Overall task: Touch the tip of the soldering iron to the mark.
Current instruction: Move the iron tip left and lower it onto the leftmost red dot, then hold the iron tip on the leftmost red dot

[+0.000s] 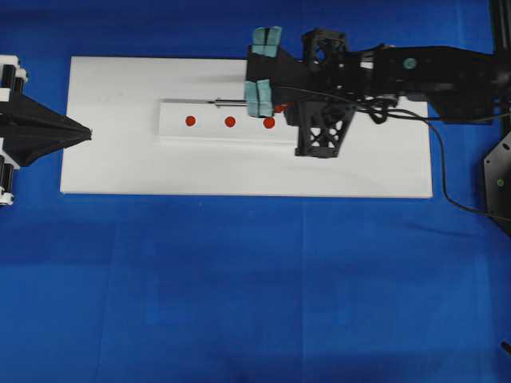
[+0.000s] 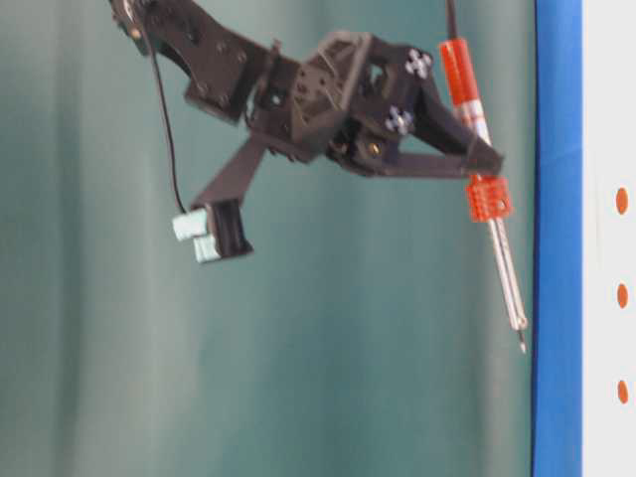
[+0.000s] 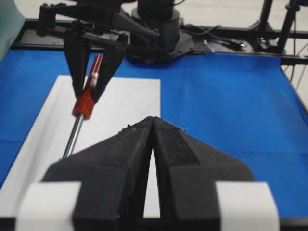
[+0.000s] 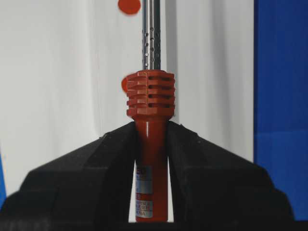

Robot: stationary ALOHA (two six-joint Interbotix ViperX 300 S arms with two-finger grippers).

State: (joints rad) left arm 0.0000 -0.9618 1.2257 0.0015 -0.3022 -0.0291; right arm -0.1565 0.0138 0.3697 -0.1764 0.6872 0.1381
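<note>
My right gripper (image 4: 150, 126) is shut on the soldering iron's red-orange handle (image 4: 150, 149), just behind its ribbed collar (image 4: 150, 94). In the overhead view the silver shaft (image 1: 230, 102) points left along the far edge of a raised white strip (image 1: 172, 132). That strip carries three red marks (image 1: 190, 121) (image 1: 230, 122) (image 1: 269, 123). The tip (image 2: 523, 346) hangs in the air, apart from the board. In the right wrist view one mark (image 4: 129, 6) lies left of the shaft and another (image 4: 124, 84) is partly hidden by the collar. My left gripper (image 3: 153, 118) is shut and empty at the board's left edge (image 1: 88, 132).
The white board (image 1: 367, 171) lies on a blue cloth (image 1: 255, 287). The iron's black cord (image 1: 443, 191) trails off the board's right end. Teal-padded struts (image 1: 267, 40) stick out from the right gripper above the board's far edge.
</note>
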